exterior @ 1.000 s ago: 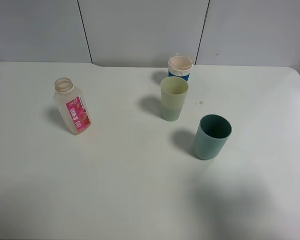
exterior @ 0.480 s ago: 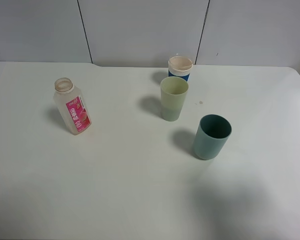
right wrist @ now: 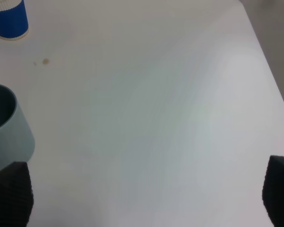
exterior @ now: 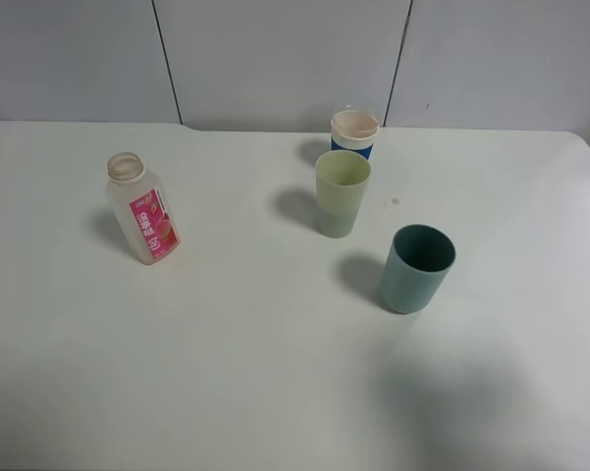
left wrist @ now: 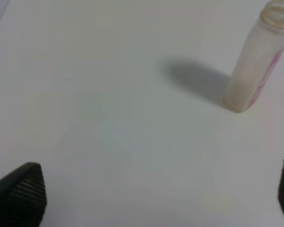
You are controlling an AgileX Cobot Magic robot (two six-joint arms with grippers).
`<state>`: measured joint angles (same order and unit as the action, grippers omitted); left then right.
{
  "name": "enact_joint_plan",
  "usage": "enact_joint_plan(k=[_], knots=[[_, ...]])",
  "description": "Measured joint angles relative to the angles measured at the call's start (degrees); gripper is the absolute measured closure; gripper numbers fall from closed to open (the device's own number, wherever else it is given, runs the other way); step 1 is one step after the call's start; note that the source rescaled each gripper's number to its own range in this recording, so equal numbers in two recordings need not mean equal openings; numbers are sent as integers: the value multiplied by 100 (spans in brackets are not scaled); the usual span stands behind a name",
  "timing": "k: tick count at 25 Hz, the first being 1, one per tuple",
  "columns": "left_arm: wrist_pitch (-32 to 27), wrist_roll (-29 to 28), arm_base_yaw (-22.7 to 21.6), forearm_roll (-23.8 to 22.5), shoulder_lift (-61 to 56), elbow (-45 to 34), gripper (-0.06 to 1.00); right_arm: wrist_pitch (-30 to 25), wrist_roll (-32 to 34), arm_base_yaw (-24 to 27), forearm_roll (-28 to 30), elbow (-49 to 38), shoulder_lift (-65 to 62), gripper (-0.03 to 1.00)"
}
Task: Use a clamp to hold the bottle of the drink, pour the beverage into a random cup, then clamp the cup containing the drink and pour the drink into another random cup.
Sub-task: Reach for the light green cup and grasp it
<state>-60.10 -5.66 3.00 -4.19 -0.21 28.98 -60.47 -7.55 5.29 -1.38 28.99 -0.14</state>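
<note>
The clear bottle with a pink label [exterior: 143, 210] stands uncapped at the table's left; it also shows in the left wrist view as the bottle [left wrist: 257, 59]. No dark liquid is visible in it. The pale yellow-green cup [exterior: 342, 193] stands mid-table. The dark teal cup [exterior: 416, 268] stands to its right and nearer, seen too as the teal cup [right wrist: 7, 127]. Neither arm appears in the high view. My left gripper [left wrist: 156, 196] is open over bare table, well short of the bottle. My right gripper [right wrist: 146, 194] is open, with the teal cup just beyond one fingertip.
A blue cup with a white rim [exterior: 354, 133] stands behind the yellow-green cup, also seen as the blue cup [right wrist: 8, 19]. A small brown stain [exterior: 395, 202] marks the white table [exterior: 226, 373]. The table's right edge [right wrist: 269, 71] runs near the right gripper.
</note>
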Motion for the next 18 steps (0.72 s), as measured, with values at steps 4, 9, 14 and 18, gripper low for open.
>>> enact_joint_plan(k=[4,9,14,18], knots=[[0,0,0,0,0,0,-6,0,6,0,0,0,0,5],[0,0,0,0,0,0,-6,0,102,0,28,0,0,5],[0,0,0,0,0,0,-6,0,304,0,34,0,0,5],[0,0,0,0,0,0,-6,0,481,0,138,0,90,5]])
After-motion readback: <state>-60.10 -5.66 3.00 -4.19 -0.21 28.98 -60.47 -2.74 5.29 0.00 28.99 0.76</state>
